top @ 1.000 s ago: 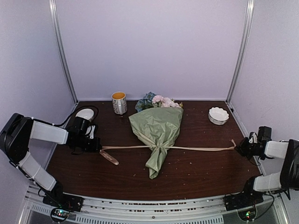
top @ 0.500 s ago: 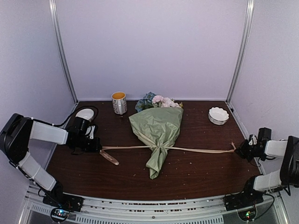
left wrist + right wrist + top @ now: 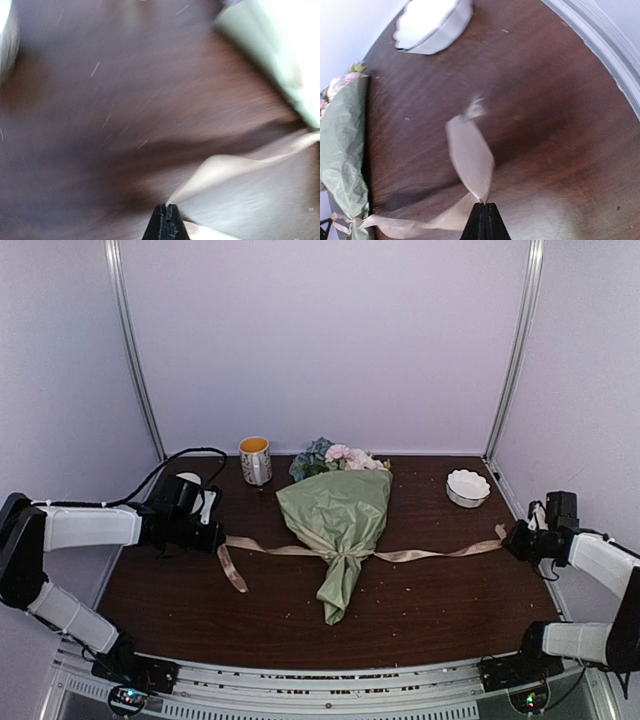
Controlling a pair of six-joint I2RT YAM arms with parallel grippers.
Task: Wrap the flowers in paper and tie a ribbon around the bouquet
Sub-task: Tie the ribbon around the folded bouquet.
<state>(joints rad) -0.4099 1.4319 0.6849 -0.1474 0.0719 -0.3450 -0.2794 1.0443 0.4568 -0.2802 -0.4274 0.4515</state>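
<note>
The bouquet [image 3: 340, 520] lies mid-table, a cone of sage-green paper [image 3: 340, 150] with pink, white and blue flowers [image 3: 338, 456] at its far, wide end. A beige ribbon [image 3: 430, 554] is knotted around its narrow waist and runs out to both sides, now slack. My left gripper [image 3: 218, 538] is shut on the ribbon's left part [image 3: 240, 165]; a loose tail hangs below it. My right gripper [image 3: 508, 540] is shut on the ribbon's right part [image 3: 470, 160], near its end. The left wrist view is blurred.
A mug [image 3: 255, 460] with yellow inside stands at the back left of the bouquet. A white scalloped bowl [image 3: 468, 487] sits at the back right, and another white dish [image 3: 205, 502] lies behind my left arm. Crumbs dot the dark wooden table [image 3: 430, 610].
Both grippers moved mainly upward, away from the table top, still shut on the ribbon. The ribbon went from taut and straight to slack.
</note>
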